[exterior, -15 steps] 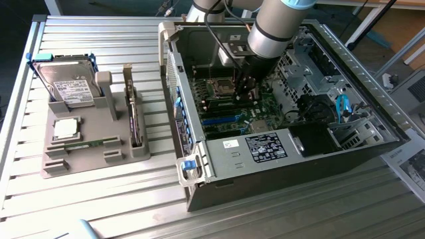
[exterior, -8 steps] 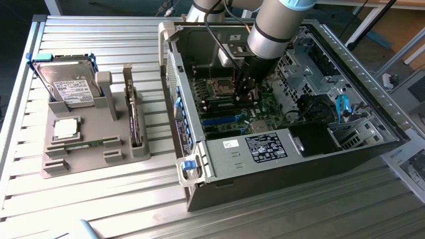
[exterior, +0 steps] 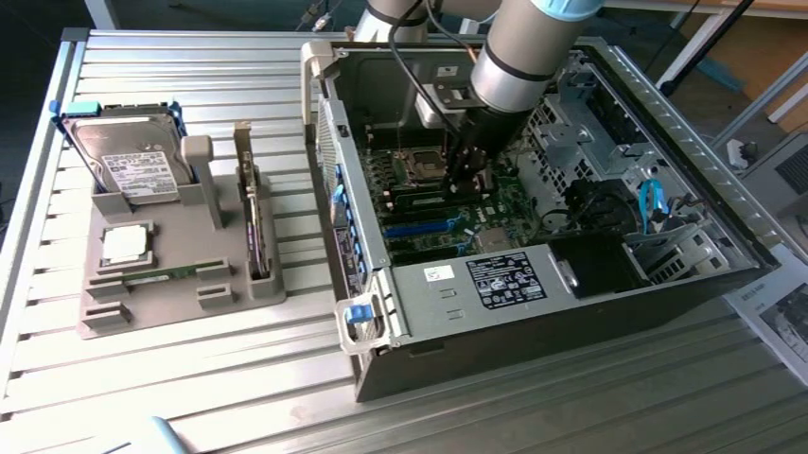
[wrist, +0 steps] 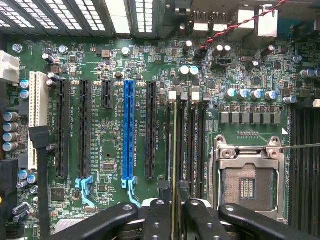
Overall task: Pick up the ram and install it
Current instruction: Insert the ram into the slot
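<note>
While upright, ram (wrist: pixel 173 150) between gripper (wrist: pixel 176 212) jaws

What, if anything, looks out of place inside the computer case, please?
Nothing looks damaged or askew. The ram stands straight along its slot, in line with the gripper. The only oddity is the processor socket, which sits empty.

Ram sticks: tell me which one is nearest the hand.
The ram standing on edge on the motherboard, right at the hand; the other stick lies in the grey tray outside the case.
</note>
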Robot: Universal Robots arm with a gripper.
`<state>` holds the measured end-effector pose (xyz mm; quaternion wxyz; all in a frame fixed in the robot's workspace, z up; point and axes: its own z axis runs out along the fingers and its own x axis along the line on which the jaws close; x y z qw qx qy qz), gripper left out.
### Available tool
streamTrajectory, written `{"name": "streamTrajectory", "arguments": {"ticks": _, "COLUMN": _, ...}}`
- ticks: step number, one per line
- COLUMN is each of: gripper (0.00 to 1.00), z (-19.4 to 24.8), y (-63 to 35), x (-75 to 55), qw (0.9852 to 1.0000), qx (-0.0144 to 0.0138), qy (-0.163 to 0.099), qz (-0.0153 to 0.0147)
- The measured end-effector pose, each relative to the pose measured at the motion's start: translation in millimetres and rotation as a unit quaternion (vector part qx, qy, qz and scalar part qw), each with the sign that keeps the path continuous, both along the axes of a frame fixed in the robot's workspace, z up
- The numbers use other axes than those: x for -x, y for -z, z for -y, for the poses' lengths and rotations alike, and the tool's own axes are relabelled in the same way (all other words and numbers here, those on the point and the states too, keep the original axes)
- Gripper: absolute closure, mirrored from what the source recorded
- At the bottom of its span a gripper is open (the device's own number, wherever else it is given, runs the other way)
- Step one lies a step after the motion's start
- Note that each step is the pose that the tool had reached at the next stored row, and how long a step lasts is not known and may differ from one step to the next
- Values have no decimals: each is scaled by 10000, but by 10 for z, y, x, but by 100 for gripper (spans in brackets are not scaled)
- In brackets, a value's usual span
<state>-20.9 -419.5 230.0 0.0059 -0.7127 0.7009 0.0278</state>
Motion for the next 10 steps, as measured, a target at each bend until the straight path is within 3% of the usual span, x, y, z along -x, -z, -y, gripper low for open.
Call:
{"name": "streamTrajectory", "arguments": {"ticks": 3, "gripper": 81, "z": 0, "y": -133, "x": 0, "qw": 10000, "qx": 42, "qy": 0, "qz": 0}}
{"name": "streamTrajectory", "arguments": {"ticks": 10, "gripper": 81, "z": 0, "y": -519, "x": 0, "qw": 10000, "qx": 47, "qy": 0, "qz": 1}}
